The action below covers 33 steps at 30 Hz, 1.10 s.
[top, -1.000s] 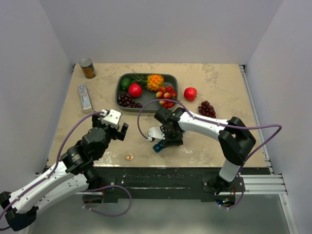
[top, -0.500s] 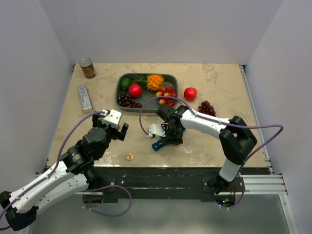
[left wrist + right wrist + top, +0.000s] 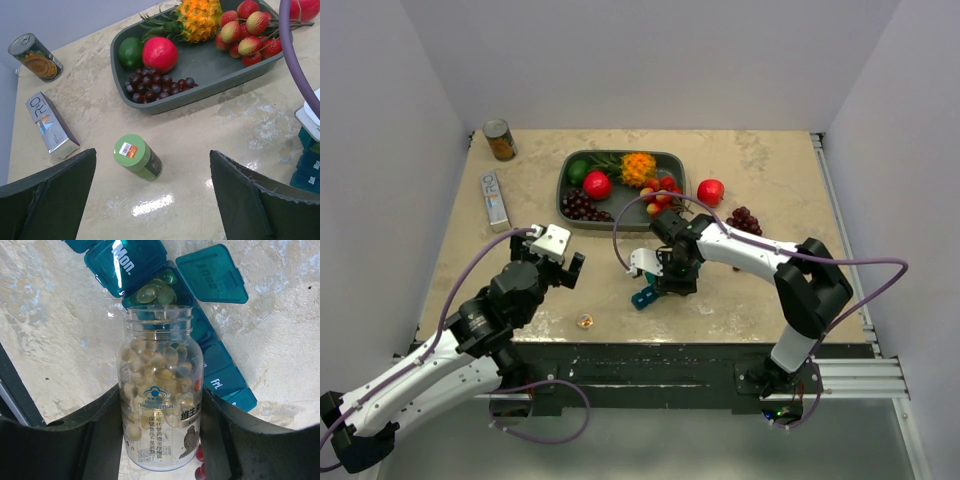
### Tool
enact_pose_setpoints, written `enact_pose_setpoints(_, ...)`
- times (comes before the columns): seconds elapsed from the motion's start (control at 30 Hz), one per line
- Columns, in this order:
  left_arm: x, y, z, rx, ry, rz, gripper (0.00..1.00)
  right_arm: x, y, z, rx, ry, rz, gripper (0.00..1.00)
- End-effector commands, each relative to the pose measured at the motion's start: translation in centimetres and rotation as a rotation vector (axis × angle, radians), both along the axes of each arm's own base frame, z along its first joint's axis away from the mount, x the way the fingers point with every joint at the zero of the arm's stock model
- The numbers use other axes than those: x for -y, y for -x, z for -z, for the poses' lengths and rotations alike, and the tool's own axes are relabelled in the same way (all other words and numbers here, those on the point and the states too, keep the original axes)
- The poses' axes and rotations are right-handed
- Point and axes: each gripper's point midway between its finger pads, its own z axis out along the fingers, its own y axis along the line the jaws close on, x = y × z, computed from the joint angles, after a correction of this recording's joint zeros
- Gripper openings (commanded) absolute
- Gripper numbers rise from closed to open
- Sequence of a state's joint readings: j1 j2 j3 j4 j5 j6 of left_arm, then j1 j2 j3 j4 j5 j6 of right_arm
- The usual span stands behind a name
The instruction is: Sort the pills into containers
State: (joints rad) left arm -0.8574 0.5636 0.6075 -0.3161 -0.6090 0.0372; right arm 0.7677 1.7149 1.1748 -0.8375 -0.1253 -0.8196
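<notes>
- The right pincer (image 3: 161, 420) is clamped on a clear pill bottle (image 3: 160, 385), whose mouth is tipped over the teal pill box (image 3: 222, 372).
- The pill box lies on the table (image 3: 55, 340) with one lid (image 3: 212, 272) open and yellow pills (image 3: 152, 290) in one compartment.
- The left pincer (image 3: 152, 197) hangs wide open and holds nothing, near a small green bottle (image 3: 137, 156).

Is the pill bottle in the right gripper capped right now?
No, the clear bottle held in the right gripper has an open, capless mouth just above capsules lying in the teal organiser.
</notes>
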Motion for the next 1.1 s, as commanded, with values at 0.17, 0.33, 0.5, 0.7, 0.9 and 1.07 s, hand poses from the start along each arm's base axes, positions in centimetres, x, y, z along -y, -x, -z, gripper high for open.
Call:
enact_pose_setpoints(0.17,0.0,-0.2,-0.4,0.014,0.027,-0.011,0.99,-0.8,-0.3,-1.3,0.014,-0.092,0.017,0.0)
enact_pose_setpoints(0.33,0.1,-0.2,-0.4,0.013,0.027,-0.01,0.99,-0.8,-0.2,-1.1,0.004,-0.104,0.021,0.0)
enact_pose_setpoints(0.5,0.1,-0.3,-0.4,0.012,0.023,-0.009,0.99,-0.9,-0.5,-1.6,0.007,-0.135,0.03,0.0)
enact_pose_setpoints(0.7,0.1,-0.3,-0.3,0.009,0.023,-0.008,1.0,-0.8,-0.6,-1.7,0.003,-0.168,0.043,0.0)
enact_pose_setpoints(0.9,0.3,-0.3,-0.3,0.009,0.026,-0.002,0.99,-1.2,-0.4,-2.8,-0.004,-0.237,0.045,0.0)
enact_pose_setpoints(1.07,0.8,-0.1,-0.7,0.017,0.063,0.026,1.0,-1.8,0.0,-4.5,0.005,-0.325,0.034,0.0)
